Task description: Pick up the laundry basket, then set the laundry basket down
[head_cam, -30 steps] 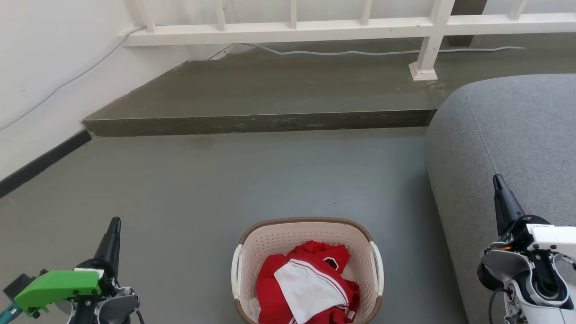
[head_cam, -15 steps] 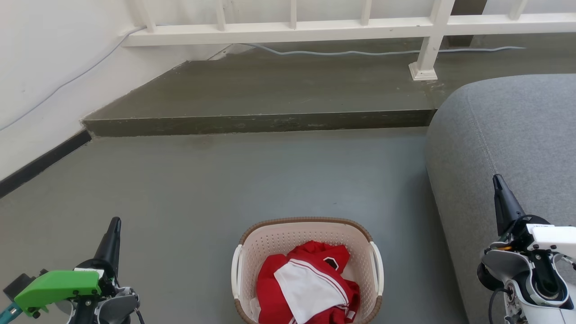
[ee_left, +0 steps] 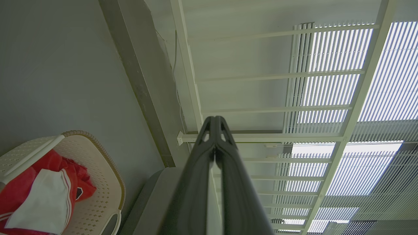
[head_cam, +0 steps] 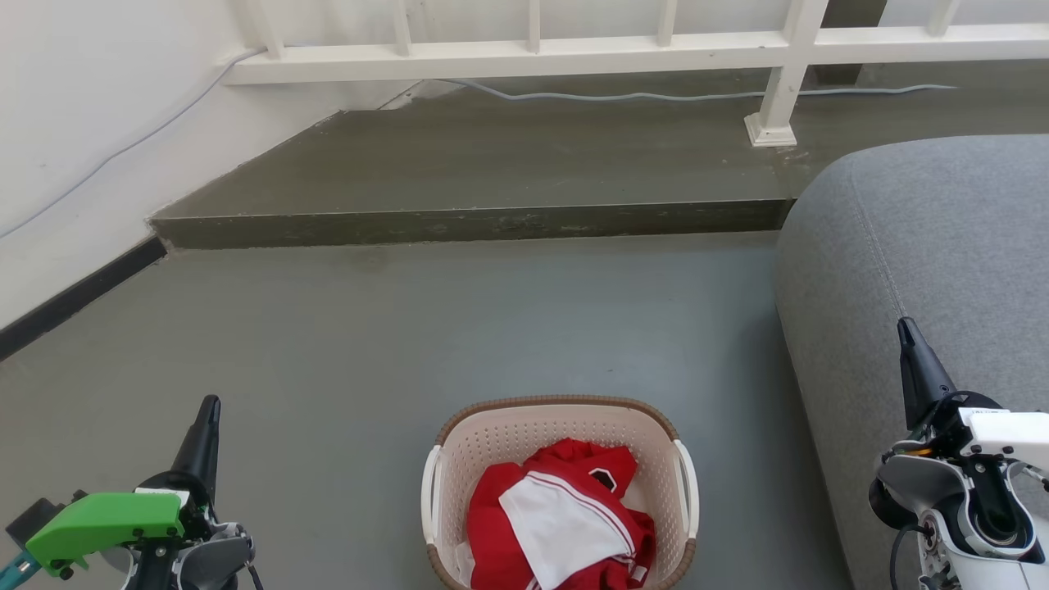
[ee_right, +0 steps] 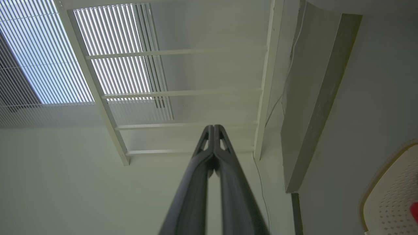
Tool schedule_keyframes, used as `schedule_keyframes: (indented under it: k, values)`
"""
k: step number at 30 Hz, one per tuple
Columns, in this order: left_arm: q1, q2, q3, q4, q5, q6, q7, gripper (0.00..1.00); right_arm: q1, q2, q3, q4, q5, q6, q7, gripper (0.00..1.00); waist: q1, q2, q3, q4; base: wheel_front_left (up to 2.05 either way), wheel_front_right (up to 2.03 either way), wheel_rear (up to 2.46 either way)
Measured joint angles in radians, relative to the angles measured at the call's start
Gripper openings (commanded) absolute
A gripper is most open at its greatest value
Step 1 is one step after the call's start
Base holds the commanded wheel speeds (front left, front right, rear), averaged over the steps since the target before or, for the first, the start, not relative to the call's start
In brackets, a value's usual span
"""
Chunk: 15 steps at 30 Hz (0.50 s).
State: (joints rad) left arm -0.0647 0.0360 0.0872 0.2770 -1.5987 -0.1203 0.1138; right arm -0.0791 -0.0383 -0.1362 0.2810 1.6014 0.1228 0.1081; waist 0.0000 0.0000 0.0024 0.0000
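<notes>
red-and-white clothing (head_cam: 561, 516) is held in the laundry basket (head_cam: 557, 403) (left gripper (head_cam: 211, 401) and right gripper (head_cam: 904, 325) are seen clenched, empty).

Head view is evenly lit with soft daylight and everything's sharp, with only faint, soft shadows on the floor (head_cam: 492, 328) by the laundry basket (head_cam: 557, 402). Both wrist views have a greenish cast and the blinds (ee_left: 392, 65) are blown out bright. The railing (ee_right: 99, 98) lines splay from the wide lens, and the left gripper (ee_left: 214, 119) goes soft near the camera.
</notes>
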Motion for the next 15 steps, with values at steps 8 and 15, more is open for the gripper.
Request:
schedule_keyframes:
  k: [8, 15]
  values:
    - [0.0, 0.0, 0.0, 0.0, 0.0, 0.0, 0.0, 1.0, 0.0, 0.0, 0.0, 0.0, 0.0, 0.0, 0.0, 1.0, 0.0, 0.0, 0.0, 0.0, 0.0, 0.0, 0.0]
    - [0.04, -0.023, -0.003, 0.049, 0.0, 0.002, -0.002, 1.0, 0.049, 0.025, 0.006, 0.049, 0.0, -0.001, -0.002, 1.0, 0.0, 0.0, 0.0, 0.0, 0.0, 0.0, 0.0]
